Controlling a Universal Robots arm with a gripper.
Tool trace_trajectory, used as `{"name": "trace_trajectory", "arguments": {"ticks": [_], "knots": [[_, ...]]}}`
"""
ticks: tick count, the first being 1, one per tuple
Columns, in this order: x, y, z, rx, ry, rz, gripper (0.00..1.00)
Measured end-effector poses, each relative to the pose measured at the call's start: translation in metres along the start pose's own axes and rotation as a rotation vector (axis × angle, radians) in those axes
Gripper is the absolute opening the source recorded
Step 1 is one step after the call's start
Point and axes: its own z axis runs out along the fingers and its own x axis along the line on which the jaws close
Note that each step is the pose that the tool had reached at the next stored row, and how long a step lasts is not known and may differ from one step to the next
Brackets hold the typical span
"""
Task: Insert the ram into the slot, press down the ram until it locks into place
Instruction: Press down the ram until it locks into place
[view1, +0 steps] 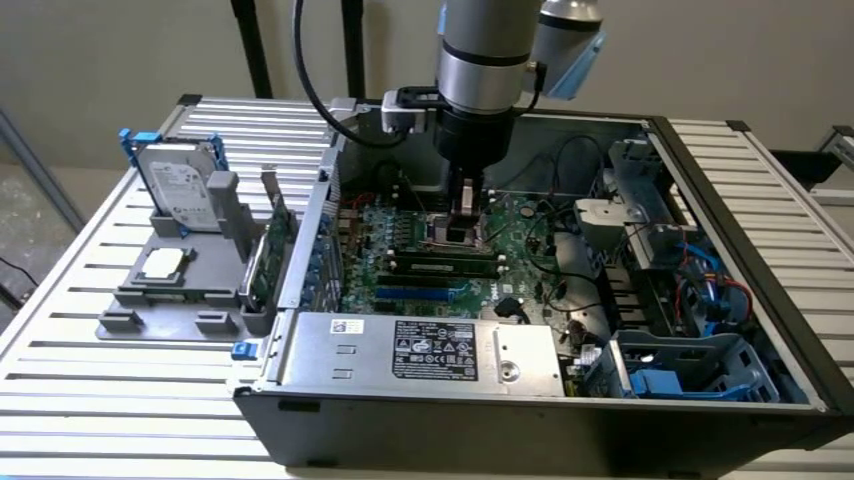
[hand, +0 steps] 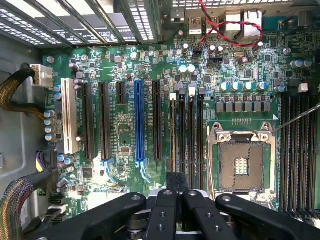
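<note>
the gripper (view1: 467, 212) hangs inside the open computer case (view1: 747, 400), low over the motherboard (view1: 521, 225). in the wrist view its fingers (hand: 177, 181) appear drawn together at the centre line with nothing visible between them. treat the gripper as clenched and empty.

locate the ram (view1: 445, 267) before you judge anything else. in the exterior view it stands on edge in the slot (view1: 390, 266), on the camera side of the gripper and below it. its long axis runs between the exterior view's left and the exterior view's right.

in the wrist view the ram (hand: 173, 135) reads as a thin brownish edge in the slot (hand: 173, 98). that slot is the outermost of four parallel black sockets, the one farthest from the cpu socket (hand: 242, 165). the blue socket (hand: 138, 125) lies on its other side, near but apart.

note that the ram's long axis points straight away from the fingertips, nearly in line with them. the near end of the ram lies just ahead of the fingers.

you cannot tell from these views whether the end clips have locked.
</note>
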Motion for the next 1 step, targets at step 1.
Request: {"name": "trace_trajectory", "arguments": {"ticks": [1], "knots": [[0.0, 0.0, 0.0, 0.0, 0.0001, 0.0, 0.11]]}}
